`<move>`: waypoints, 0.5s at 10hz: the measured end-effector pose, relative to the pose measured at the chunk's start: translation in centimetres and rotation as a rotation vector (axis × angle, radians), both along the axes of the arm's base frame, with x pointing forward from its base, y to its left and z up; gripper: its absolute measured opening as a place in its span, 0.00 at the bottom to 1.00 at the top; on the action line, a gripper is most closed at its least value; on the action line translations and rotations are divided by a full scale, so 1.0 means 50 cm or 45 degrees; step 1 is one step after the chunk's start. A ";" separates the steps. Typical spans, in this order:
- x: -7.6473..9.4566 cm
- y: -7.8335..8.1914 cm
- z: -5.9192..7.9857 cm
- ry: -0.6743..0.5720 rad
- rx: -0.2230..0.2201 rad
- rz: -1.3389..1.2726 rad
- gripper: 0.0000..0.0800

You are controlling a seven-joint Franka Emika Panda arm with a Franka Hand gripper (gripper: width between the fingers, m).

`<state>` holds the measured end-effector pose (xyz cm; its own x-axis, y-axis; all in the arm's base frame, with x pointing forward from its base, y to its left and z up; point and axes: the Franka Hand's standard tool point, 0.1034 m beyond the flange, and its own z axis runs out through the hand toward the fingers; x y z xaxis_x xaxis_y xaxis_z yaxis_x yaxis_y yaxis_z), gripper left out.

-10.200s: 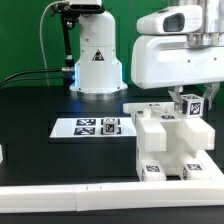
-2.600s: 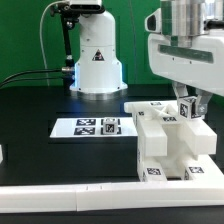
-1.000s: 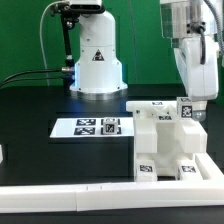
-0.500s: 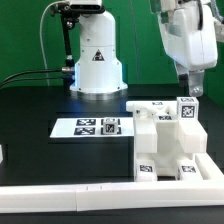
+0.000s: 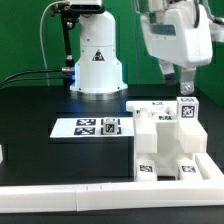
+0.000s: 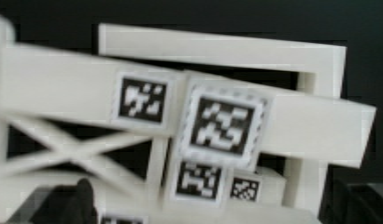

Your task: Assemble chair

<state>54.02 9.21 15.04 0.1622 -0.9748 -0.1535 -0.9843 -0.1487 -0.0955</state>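
The chair (image 5: 165,140) is a cluster of white blocky pieces with black-and-white tags, on the black table at the exterior view's right. A short upright post (image 5: 186,108) with a tag stands at its back right. My gripper (image 5: 182,84) hangs above that post, clear of it, open and holding nothing. In the wrist view the chair's panel and cross bars (image 6: 206,120) fill the blurred picture from above, with a tagged block (image 6: 220,125) in the middle. My gripper (image 6: 214,205) shows only as dark fingertips (image 6: 72,203) at the picture's edge, far apart.
The marker board (image 5: 80,127) lies on the table left of the chair. The robot's white base (image 5: 96,60) stands behind it. A long white border rail (image 5: 90,200) runs along the front edge. A black cable (image 5: 30,75) trails at the back left.
My hand has risen from the upright post and shifted toward the exterior view's left. The post and the other chair pieces have shifted and turned slightly.
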 end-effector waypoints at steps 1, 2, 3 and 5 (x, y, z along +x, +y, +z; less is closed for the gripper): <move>-0.020 -0.030 0.014 -0.041 -0.001 0.198 0.81; -0.034 -0.045 0.014 -0.056 -0.004 0.311 0.81; -0.040 -0.049 0.011 -0.067 -0.012 0.413 0.81; -0.037 -0.046 0.010 -0.098 -0.026 0.589 0.81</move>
<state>52.15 6.90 15.52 0.5903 -0.8002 -0.1059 -0.8045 -0.5725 -0.1579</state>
